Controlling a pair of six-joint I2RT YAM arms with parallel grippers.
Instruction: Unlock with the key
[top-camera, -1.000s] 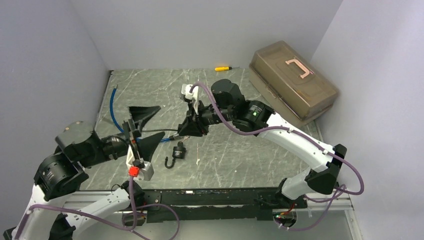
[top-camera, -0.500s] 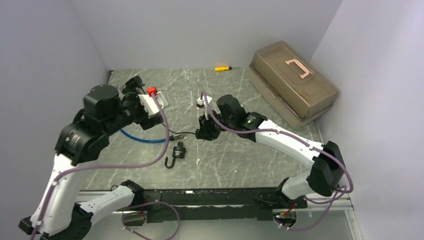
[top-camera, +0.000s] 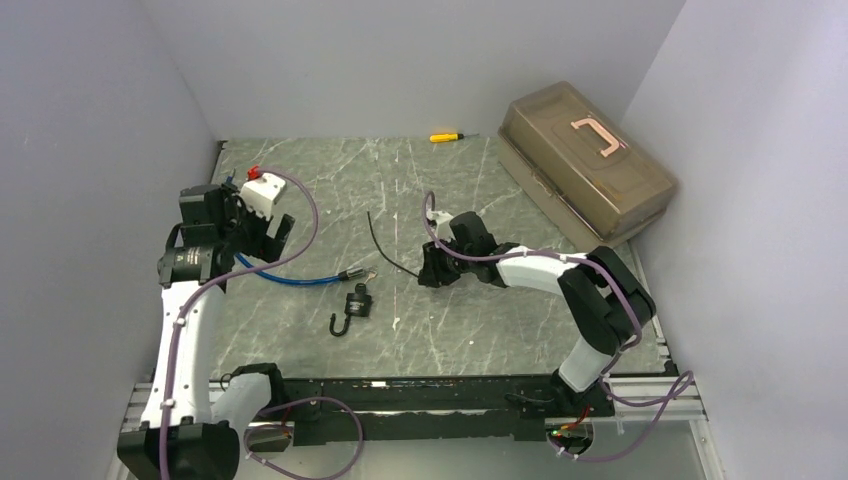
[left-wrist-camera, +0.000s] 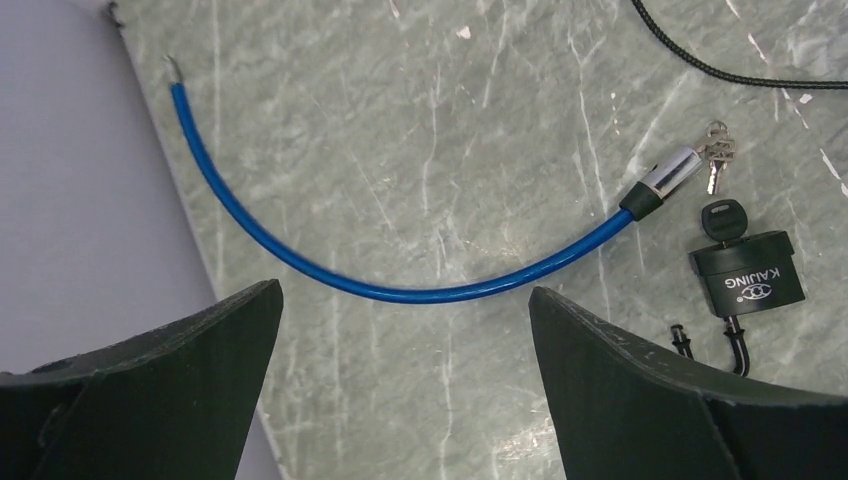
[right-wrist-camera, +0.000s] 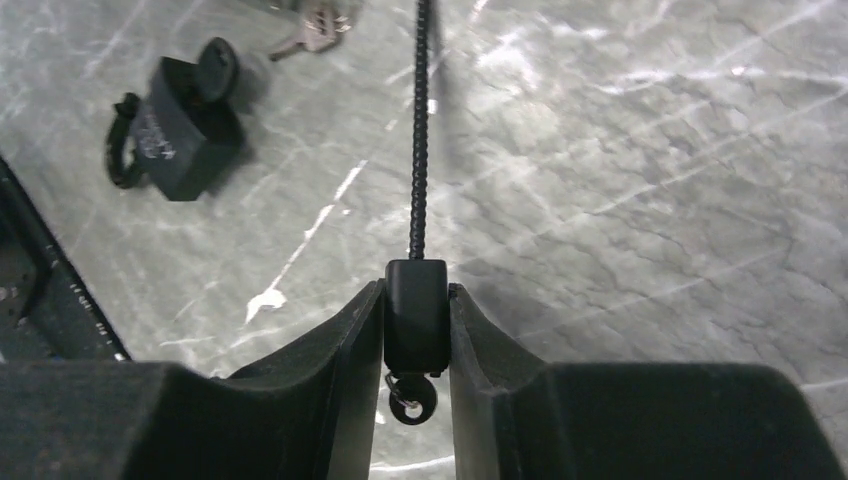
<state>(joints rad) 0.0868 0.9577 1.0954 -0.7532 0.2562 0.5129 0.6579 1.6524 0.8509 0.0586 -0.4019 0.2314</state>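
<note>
Right gripper (right-wrist-camera: 416, 296): nearly closed, pinching the black end block (right-wrist-camera: 416, 330) of a black cord (right-wrist-camera: 419, 140), low over the table (top-camera: 480, 330), with a small ring hanging under the block. Touches neither the padlock nor the silver keys.

Padlock (left-wrist-camera: 748, 278): lies flat on the table between the two arms, near the right gripper on its left side, free of both grippers. Black body, black-headed key (left-wrist-camera: 722, 217) seated in it, shackle (right-wrist-camera: 118, 160) hooked out with one end clear of the body. Reads "KAIJING" in white on the body, above a small emblem too fine to make out.

Beside the key's head: small keys (left-wrist-camera: 716, 150), silver, bunched against the metal tip of a blue cable (left-wrist-camera: 420, 294). Bends from there toward the left wall, far end bare. Black cord running from the held block past those keys toward the back.

Left gripper (left-wrist-camera: 402, 300): spread wide, holding nothing, hanging above the blue cable's bend, well apart from the padlock.

Box (top-camera: 585, 160): brownish, translucent, pink handle on the lid, lid down, against the right wall near the back corner. Contents not discernible through the plastic. Yellow-handled screwdriver (top-camera: 445, 137) lying by the back wall, left of the box.
</note>
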